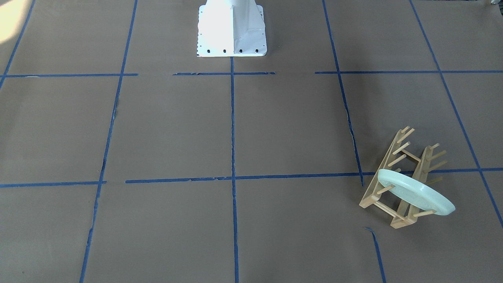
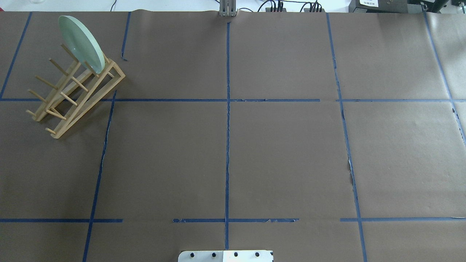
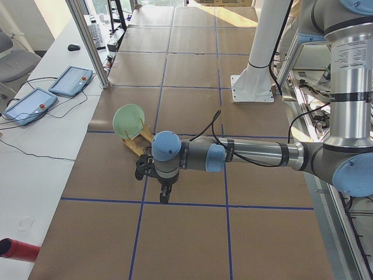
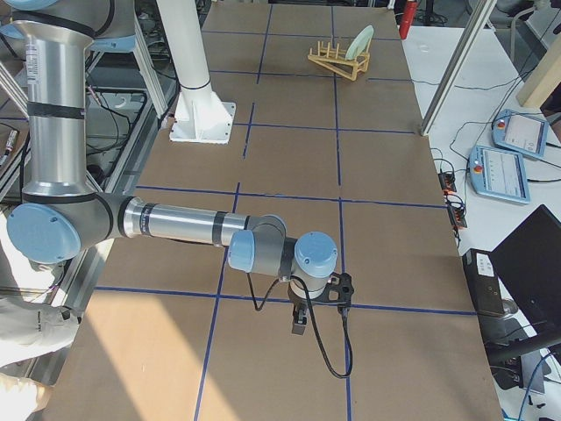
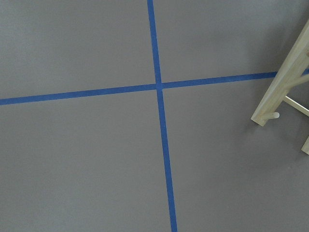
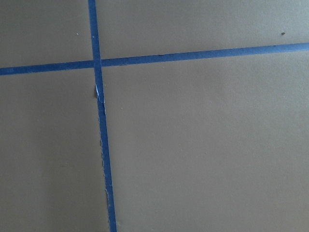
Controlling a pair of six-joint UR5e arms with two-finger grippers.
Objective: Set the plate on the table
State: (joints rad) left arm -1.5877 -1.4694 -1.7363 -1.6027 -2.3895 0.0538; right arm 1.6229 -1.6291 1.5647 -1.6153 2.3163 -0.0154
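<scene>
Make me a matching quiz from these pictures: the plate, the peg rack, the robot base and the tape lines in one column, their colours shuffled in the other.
Things:
1. plate
2. peg rack
3. robot base
4. tape lines

Colours:
A. blue
B. white
C. pale mint green
D. light wood

Pairs: 1-C, 2-D, 3-B, 4-A

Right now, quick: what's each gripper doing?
Left gripper: empty, holding still above the table; whether it's open I cannot tell, seen only from the side.
Right gripper: empty, still too; whether it's open I cannot tell, same reason.
The plate stands in the rack, unheld.
</scene>
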